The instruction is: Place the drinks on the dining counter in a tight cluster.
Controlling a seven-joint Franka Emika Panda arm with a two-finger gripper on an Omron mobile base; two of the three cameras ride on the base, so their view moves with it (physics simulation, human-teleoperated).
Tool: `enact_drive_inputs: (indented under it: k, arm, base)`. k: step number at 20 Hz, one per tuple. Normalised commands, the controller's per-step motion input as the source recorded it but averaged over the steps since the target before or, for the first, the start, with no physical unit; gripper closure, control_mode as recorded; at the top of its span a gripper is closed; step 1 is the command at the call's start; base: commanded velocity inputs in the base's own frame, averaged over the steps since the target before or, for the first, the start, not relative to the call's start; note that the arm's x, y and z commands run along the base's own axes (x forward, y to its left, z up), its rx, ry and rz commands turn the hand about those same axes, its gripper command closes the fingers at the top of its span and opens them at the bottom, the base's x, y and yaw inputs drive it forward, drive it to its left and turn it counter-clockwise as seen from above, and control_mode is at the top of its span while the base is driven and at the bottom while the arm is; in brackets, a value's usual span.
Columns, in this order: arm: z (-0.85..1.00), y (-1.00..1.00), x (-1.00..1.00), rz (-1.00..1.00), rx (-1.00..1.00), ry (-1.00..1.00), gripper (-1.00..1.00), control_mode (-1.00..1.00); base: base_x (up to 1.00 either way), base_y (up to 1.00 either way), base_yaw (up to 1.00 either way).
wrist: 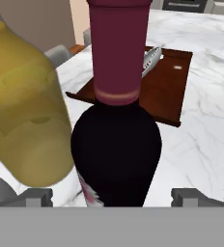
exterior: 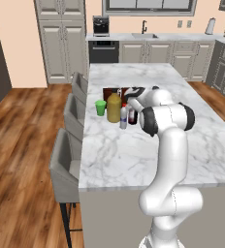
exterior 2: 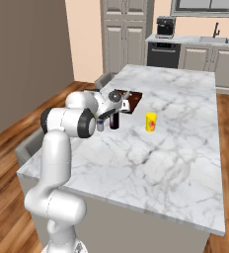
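The dark wine bottle (wrist: 116, 144) stands upright on the bench (exterior: 148, 145), right in front of my gripper (wrist: 111, 195). In my hand view its maroon foil neck rises straight up the middle and its black body sits between my two fingertips (wrist: 36, 197), which stand wide apart on either side with a gap between each and the glass. So my gripper is spread open around the bottle, not clamped on it.

Just beside the wine bottle, on its left in the hand view, is the yellow juice bottle (wrist: 24, 111), so close that the two look nearly touching. From the left base view the juice bottle (exterior: 114, 107) stands upright with the small pale bottle (exterior: 123, 118) just in front of it, and the wine bottle (exterior: 131, 114) is partly hidden by my arm.

Behind the cluster lies the brown tray (wrist: 162, 87), flat on the marble, with a metallic utensil (wrist: 151, 59) resting on it. A green cup (exterior: 100, 107) stands just left of the juice bottle near the bench's edge, and a yellow cup (exterior 2: 151, 122) stands apart on the other side. Grey stools (exterior: 66, 164) line the bench's long edge.
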Motion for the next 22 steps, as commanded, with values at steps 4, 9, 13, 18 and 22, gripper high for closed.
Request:
enact_drive_inputs:
  k: [4,9,13,18,22]
  arm:
    - [0.22,0.00,-0.02,0.00,0.00,0.00,-1.00,-1.00]
    - [0.14,-0.09,-0.14,-0.05,0.00,0.03,-1.00,-1.00]
    - [0.09,-0.27,-0.14,-0.13,0.00,0.06,-1.00,-1.00]
    - [0.12,-0.35,-0.02,-0.17,0.00,0.03,-1.00,-1.00]
    - [0.18,-0.40,0.01,-0.12,-0.04,0.01,-1.00,-1.00]
  base:
    - [0.00,0.00,0.00]
    - [0.00,0.00,0.00]
    - [0.00,0.00,0.00]
    - [0.00,0.00,0.00]
    - [0.00,0.00,0.00]
